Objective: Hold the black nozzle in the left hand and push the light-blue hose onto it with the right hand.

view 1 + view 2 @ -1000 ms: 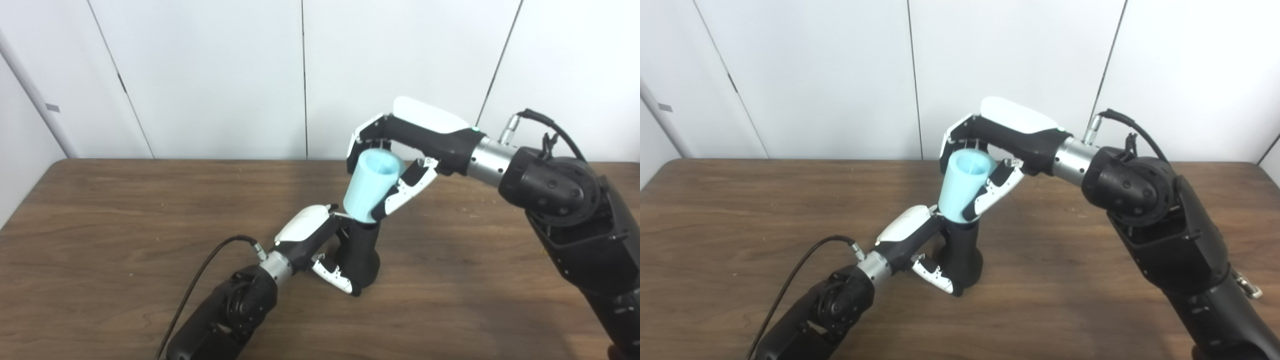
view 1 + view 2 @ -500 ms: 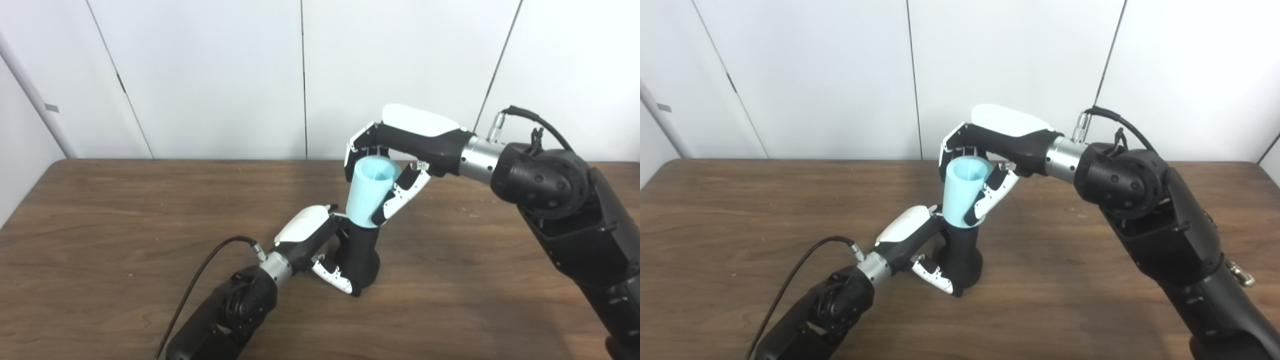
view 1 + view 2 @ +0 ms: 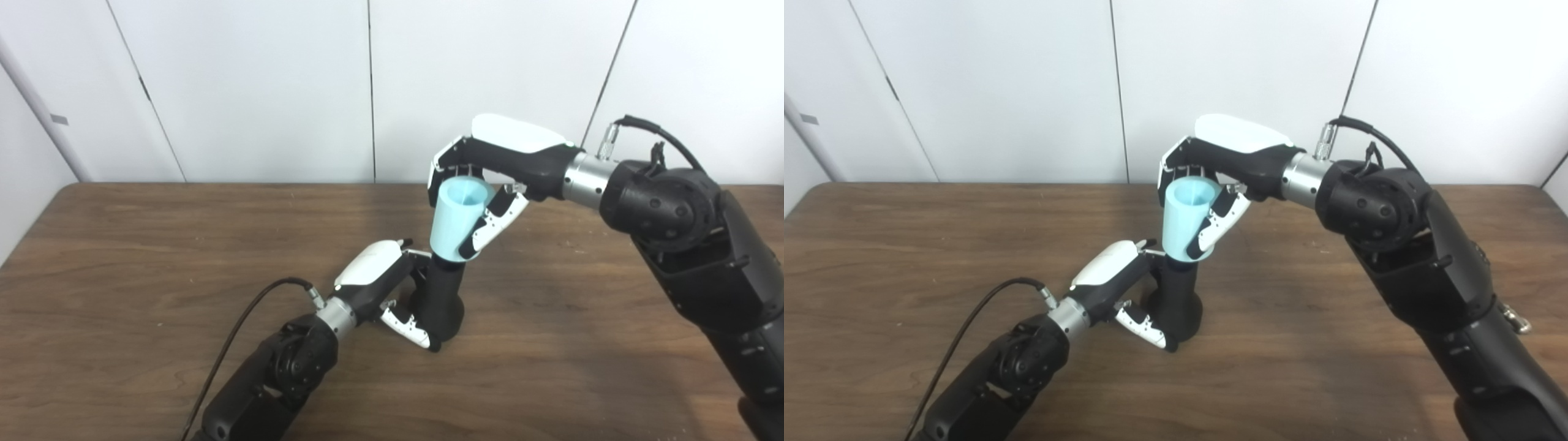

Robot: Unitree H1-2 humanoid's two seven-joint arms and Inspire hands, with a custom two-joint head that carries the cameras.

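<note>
Currently: black nozzle (image 3: 440, 294) upright near table (image 3: 122, 257) centre, clamped at base by left hand (image 3: 392, 288). Light-blue hose (image 3: 459, 220) seated on nozzle top, tilted slightly right, wide end up, clamped by right hand (image 3: 490, 177).

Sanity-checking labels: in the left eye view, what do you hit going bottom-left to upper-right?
Left hand → black nozzle standing on the table → light-blue hose on top of the nozzle → right hand gripping the hose.
</note>
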